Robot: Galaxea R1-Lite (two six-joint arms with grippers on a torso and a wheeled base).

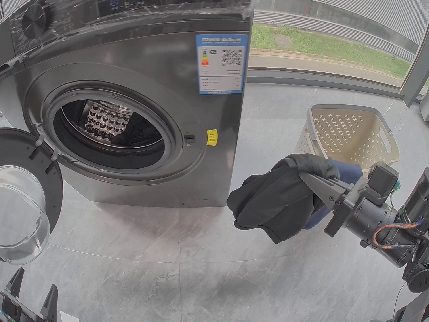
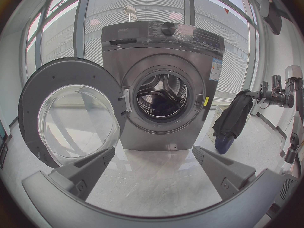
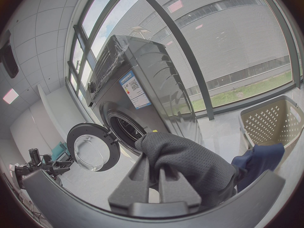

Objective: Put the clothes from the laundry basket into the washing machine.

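Head view has the right claw clamped on a bunched fold of the black garment — likely soft, light, sure to drape — hanging between the laundry basket and the washing machine, left claw apart and empty.

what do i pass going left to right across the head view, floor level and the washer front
open washer door → drum opening → energy label → black garment → laundry basket
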